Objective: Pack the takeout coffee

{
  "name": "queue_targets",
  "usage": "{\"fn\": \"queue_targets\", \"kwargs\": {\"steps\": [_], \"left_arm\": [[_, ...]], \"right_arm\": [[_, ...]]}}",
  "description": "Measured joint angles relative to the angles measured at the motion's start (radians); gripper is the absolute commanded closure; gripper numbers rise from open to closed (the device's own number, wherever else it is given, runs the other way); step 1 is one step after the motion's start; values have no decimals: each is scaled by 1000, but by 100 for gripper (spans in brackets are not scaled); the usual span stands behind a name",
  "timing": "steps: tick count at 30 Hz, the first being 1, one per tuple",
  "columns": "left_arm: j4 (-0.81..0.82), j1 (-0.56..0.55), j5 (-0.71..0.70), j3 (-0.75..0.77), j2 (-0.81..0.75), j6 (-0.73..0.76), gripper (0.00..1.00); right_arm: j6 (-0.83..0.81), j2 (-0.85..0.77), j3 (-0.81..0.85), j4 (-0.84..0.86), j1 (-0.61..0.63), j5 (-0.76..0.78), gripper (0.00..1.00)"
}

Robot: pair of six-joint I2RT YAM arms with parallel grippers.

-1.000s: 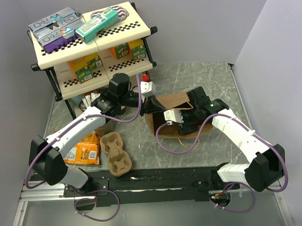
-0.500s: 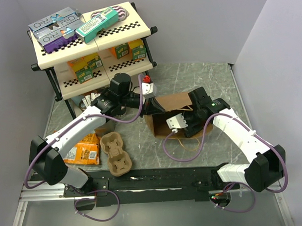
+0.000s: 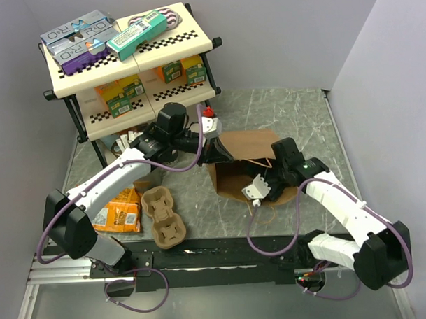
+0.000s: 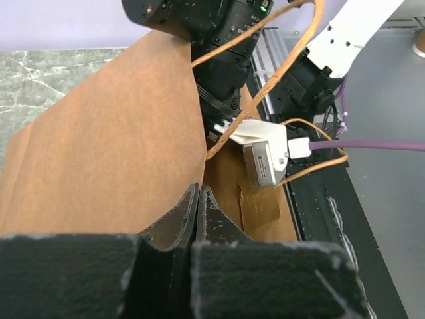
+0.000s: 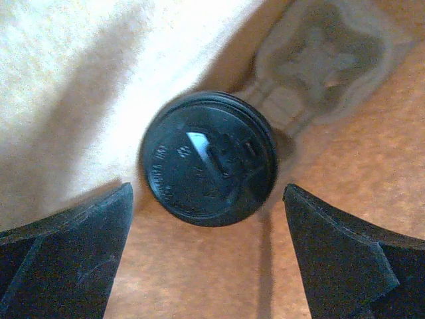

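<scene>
Deep inside the paper bag [image 4: 113, 133], the takeout coffee [image 5: 207, 158] sits lid-first straight ahead of the wide-open, empty right gripper [image 5: 206, 194], while the left gripper [image 4: 197, 199] pinches the bag's edge.

Coffee cup [image 5: 208, 158]: right wrist view only, seen lid-on. The round black plastic lid has a raised rim, a sip slot and embossed lettering, and it's slightly blurred. The cup wall is hidden under the lid. It sits inside the paper bag [image 5: 199, 272], with brown paper below and a pale lit wall to the upper left. It's centred between the spread fingers [image 5: 73, 246] of the right tool [image 5: 207, 199], with a gap on each side and no contact. Can't tell if it's upright or tipped. The bag hides it in the top view.
</scene>
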Motion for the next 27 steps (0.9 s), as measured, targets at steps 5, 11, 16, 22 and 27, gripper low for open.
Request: {"fn": "queue_targets", "kwargs": {"steps": [5, 11, 16, 22, 27], "left_arm": [[4, 1, 16, 0, 0, -8, 99], [16, 4, 31, 0, 0, -31, 99], [29, 10, 32, 0, 0, -53, 99], [39, 13, 31, 0, 0, -71, 99], [52, 15, 22, -3, 3, -93, 99]], "right_arm": [[-40, -88, -74, 84, -25, -51, 0], [-52, -137, -95, 82, -45, -98, 0], [-58, -99, -66, 15, -47, -82, 0], [-63, -20, 12, -80, -48, -45, 3], [-63, 10, 18, -86, -48, -37, 6]]}}
